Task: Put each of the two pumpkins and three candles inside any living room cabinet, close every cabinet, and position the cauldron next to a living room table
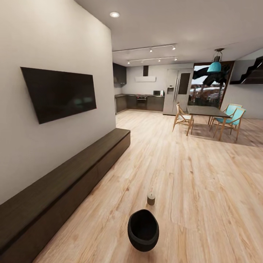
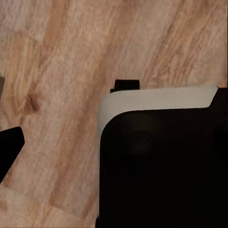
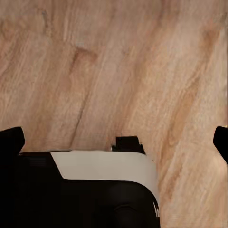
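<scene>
**Cauldron at my feet, one candle just past it**

Closest to me in head cam: the cauldron (image 1: pixel 143 230), black, upright on the wood floor (image 1: pixel 190 190), mouth facing up, nothing visible inside. Just beyond it, slightly to the right, one candle (image 1: pixel 151 198) stands upright on the floor, near the cauldron but not touching.

Left to right from there: TV (image 1: pixel 58 93) on the white wall, w/ the long dark cabinet (image 1: pixel 65 179) running along the wall under it, all fronts shut as far as I can see. Cabinet sits well left of cauldron & candle. Kitchen units at the far end, fridge, then dining table (image 1: pixel 208 110) w/ wooden and teal chairs at far right, well apart from the cauldron.

Wrist cams: both look down at floorboards over dark-and-white robot body parts. Left claw: one dark tip at frame edge, can't tell if apart or together. Right claw: dark tips at both frame edges, wide apart, nothing between them.
</scene>
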Tool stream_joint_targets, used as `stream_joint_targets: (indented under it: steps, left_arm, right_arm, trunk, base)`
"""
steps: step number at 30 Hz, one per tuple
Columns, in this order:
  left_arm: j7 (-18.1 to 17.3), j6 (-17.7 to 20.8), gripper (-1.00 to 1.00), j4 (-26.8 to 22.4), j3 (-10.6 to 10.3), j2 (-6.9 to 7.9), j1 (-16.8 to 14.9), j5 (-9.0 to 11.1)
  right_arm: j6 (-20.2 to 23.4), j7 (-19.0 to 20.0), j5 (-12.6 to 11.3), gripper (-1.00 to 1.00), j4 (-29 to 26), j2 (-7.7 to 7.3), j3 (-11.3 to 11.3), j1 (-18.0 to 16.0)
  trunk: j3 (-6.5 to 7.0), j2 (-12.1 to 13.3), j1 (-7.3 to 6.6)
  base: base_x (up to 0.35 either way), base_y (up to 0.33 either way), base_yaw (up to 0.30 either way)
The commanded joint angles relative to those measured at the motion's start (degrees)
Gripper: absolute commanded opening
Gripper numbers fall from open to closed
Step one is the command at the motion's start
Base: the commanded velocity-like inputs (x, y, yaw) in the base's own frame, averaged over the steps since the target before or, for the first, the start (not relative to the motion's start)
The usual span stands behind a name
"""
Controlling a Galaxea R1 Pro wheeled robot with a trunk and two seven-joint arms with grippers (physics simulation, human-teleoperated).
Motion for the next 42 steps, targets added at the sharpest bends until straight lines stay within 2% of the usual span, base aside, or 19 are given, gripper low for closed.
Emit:
stream_joint_targets:
  steps: [1,3,5,6,7,8,10,11,13,15,16,20,22,24,28,29,31,37,42]
  left_arm:
    - [0.15,0.57,1.00,-1.53,-0.01,0.02,0.00,0.06]
    - [0.16,2.80,1.00,-5.22,0.01,0.06,0.02,0.09]
    - [0.13,8.35,1.00,-14.34,0.03,0.16,0.13,0.13]
    - [0.04,12.97,1.00,-23.05,-0.03,0.24,0.29,0.18]
    - [-0.01,15.45,1.00,-27.73,-0.05,0.27,0.46,0.14]
    - [-0.07,20.72,1.00,-36.87,-0.03,0.27,0.96,0.05]
    - [-0.11,25.93,1.00,-44.49,0.03,0.30,1.38,0.11]
    - [-0.07,30.65,1.00,-50.09,0.00,0.30,1.65,0.04]
    - [0.02,34.55,1.00,-53.63,-0.02,0.19,1.62,-0.08]
    - [0.12,38.22,1.00,-56.72,-0.07,-0.01,1.12,-0.16]
    - [0.11,39.73,1.00,-58.05,-0.13,-0.36,0.23,-0.18]
    - [0.04,41.76,1.00,-57.72,-0.20,-2.51,-4.70,-0.27]
    - [0.08,42.01,1.00,-56.33,-0.21,-3.00,-6.51,-0.25]
    - [0.37,42.23,1.00,-51.23,-0.17,-3.75,-11.66,-0.17]
    - [0.55,42.07,1.00,-42.43,-0.06,-4.16,-18.87,0.96]
    - [0.60,41.73,1.00,-39.36,-0.02,-4.21,-21.09,1.65]
    - [0.67,40.67,1.00,-35.64,-0.02,-4.30,-23.14,2.46]
    - [0.77,38.25,1.00,-32.28,-0.04,-4.41,-24.98,3.37]
    - [0.72,37.69,1.00,-31.71,-0.04,-4.59,-25.47,3.52]
  right_arm:
    - [0.17,0.02,-0.04,1.00,-2.75,0.28,-0.41,0.31]
    - [1.62,-0.02,0.04,1.00,-7.37,0.82,-0.71,0.89]
    - [7.08,-0.07,0.13,1.00,-14.30,1.42,-1.00,1.52]
    - [11.81,-0.09,0.15,1.00,-19.48,1.65,-1.12,1.77]
    - [14.18,-0.10,0.16,1.00,-22.17,1.73,-1.19,1.86]
    - [18.75,-0.11,0.16,1.00,-27.36,1.85,-1.21,1.98]
    - [23.06,-0.12,0.17,1.00,-31.95,1.94,-1.18,2.00]
    - [27.17,-0.12,0.14,1.00,-35.77,2.02,-1.16,1.82]
    - [30.95,-0.13,0.11,1.00,-38.83,2.08,-1.13,1.42]
    - [35.43,-0.16,0.10,1.00,-41.92,2.30,-1.08,-0.73]
    - [37.78,-0.18,0.10,1.00,-42.93,2.58,-1.11,-3.26]
    - [43.09,-0.34,0.09,1.00,-42.35,3.37,-1.13,-11.10]
    - [43.85,-0.66,0.09,1.00,-41.41,3.83,-1.13,-12.85]
    - [44.32,-3.02,0.06,1.00,-39.04,4.75,-0.83,-15.41]
    - [43.02,-7.87,0.10,1.00,-37.33,6.30,-0.25,-16.78]
    - [41.51,-9.97,0.05,1.00,-36.96,6.67,-0.12,-17.03]
    - [38.63,-12.37,0.01,1.00,-36.63,6.98,0.02,-17.21]
    - [34.80,-14.71,0.00,1.00,-36.08,7.43,0.30,-17.36]
    - [36.11,-14.95,-0.04,1.00,-35.85,7.49,0.27,-17.50]
  trunk:
    - [-0.07,-0.03,0.00]
    - [-0.07,-0.03,0.00]
    - [-0.07,-0.03,0.00]
    - [-0.07,-0.03,0.00]
    - [-0.07,-0.03,0.00]
    - [-0.07,-0.03,0.00]
    - [-0.07,-0.03,0.00]
    - [-0.07,-0.03,0.00]
    - [-0.07,-0.03,0.00]
    - [-0.07,-0.03,0.00]
    - [-0.07,-0.03,0.00]
    - [-0.07,-0.03,0.00]
    - [-0.07,-0.03,0.00]
    - [-0.07,-0.03,0.00]
    - [-0.07,-0.03,0.00]
    - [-0.07,-0.03,0.00]
    - [-0.07,-0.03,0.00]
    - [-0.07,-0.03,0.00]
    - [-0.07,-0.03,0.00]
  base:
    - [0.003,0.000,0.000]
    - [0.002,0.000,0.000]
    - [0.001,0.000,0.000]
    - [0.000,0.000,0.000]
    - [0.000,0.000,0.000]
    - [0.000,0.000,0.000]
    - [0.000,0.000,0.000]
    - [0.000,0.000,0.000]
    - [0.000,0.000,0.000]
    - [0.000,0.000,0.000]
    - [0.000,0.000,0.000]
    - [0.000,0.000,0.000]
    - [0.000,0.000,0.000]
    - [0.000,0.000,0.000]
    - [0.000,0.000,0.000]
    - [0.000,0.000,0.000]
    - [0.000,0.000,0.000]
    - [0.000,0.000,0.000]
    - [0.000,0.000,0.000]
